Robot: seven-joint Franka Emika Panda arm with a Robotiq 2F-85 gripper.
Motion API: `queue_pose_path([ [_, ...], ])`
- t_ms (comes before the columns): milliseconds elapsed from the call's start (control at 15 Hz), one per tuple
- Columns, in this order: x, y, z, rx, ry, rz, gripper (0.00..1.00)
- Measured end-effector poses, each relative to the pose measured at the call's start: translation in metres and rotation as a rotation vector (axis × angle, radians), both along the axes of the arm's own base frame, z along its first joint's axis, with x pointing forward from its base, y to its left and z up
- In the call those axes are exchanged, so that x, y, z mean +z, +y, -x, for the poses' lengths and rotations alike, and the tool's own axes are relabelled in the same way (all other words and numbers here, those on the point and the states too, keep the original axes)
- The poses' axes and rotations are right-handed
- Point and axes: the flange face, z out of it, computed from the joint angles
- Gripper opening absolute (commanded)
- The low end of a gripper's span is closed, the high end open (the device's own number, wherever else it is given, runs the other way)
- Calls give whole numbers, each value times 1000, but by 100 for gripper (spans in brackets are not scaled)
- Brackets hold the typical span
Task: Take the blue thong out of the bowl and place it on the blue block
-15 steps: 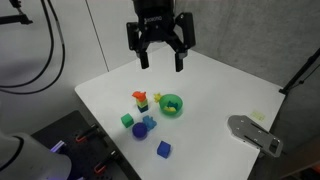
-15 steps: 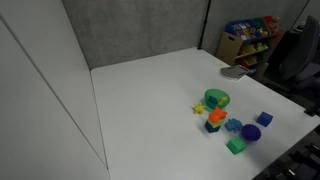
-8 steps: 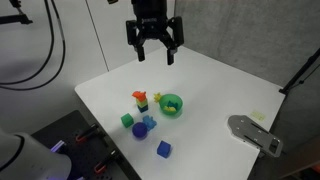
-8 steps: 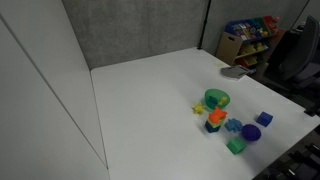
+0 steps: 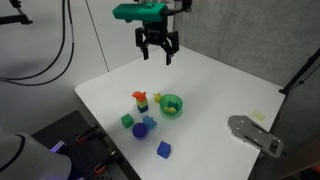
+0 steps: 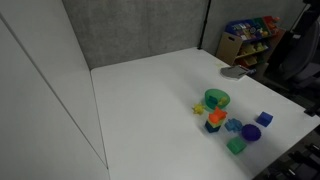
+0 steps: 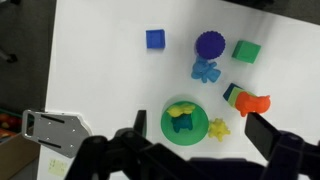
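Observation:
The small bright green bowl point(image 7: 166, 130) sits on the white table and shows in both exterior views point(image 5: 171, 105) point(image 6: 217, 98). In the wrist view the tiny teal blue thong point(image 7: 181, 124) lies inside it, next to a yellow piece point(image 7: 181, 109). The plain blue block point(image 7: 155, 39) point(image 5: 163, 149) point(image 6: 264, 118) stands apart from the bowl. My gripper point(image 5: 158, 52) is open and empty. It hangs high above the table's far side, well clear of everything. Its two dark fingers frame the bowl in the wrist view point(image 7: 200, 136).
Near the bowl are a green cube point(image 7: 246, 51), a lumpy blue-purple object point(image 7: 209, 44), a light blue figure point(image 7: 206, 70), an orange piece point(image 7: 255, 103) and a yellow star point(image 7: 219, 129). A grey metal object point(image 5: 255, 135) lies at the table's edge.
The gripper has come down and drawn back toward the table's far side, staying open. The objects on the table have not moved.

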Motion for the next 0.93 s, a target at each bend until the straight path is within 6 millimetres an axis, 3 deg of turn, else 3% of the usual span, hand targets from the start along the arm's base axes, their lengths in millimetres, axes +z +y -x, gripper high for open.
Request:
queue_pose_path([
  [467,-92,12,-62,-30,-29,-66,100],
  [933,-189,33,-101,-77,-42,-53,100],
])
